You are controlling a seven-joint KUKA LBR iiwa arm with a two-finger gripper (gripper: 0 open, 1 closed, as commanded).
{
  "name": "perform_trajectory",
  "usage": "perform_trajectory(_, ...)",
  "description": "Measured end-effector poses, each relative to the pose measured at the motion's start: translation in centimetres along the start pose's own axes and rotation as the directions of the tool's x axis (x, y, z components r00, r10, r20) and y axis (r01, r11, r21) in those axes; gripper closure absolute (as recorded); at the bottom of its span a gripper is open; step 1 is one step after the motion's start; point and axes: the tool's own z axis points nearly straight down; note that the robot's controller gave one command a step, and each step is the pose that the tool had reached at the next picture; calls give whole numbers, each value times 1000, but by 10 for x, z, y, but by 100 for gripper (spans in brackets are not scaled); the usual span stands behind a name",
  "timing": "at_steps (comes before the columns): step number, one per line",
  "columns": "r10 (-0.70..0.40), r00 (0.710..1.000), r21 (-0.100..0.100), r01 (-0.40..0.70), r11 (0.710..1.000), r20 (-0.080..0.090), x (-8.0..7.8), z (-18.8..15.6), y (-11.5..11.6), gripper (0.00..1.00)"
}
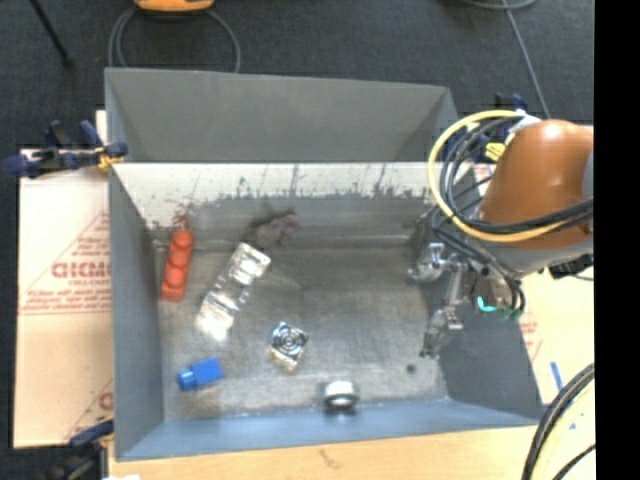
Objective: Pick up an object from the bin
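My pincer [436,334]: right side of grey bin [300,128]; its spread I cannot tell. Nearest item: small silver round cap [340,396], lower centre.

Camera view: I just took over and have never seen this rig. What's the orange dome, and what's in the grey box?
You're looking down from above into a grey metal bin. The orange dome is a cover on the robot arm, which reaches in from the right. Its claw hangs over bare floor there, with nothing visibly held. Loose things lie left and front: an orange ridged piece, a clear plastic piece, a blue piece, a shiny small item and a silvery round one.
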Motion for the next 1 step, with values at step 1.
perform_trajectory(1, -136, 991, 2, 136, 991, 10, 23, 123, 98, 0)
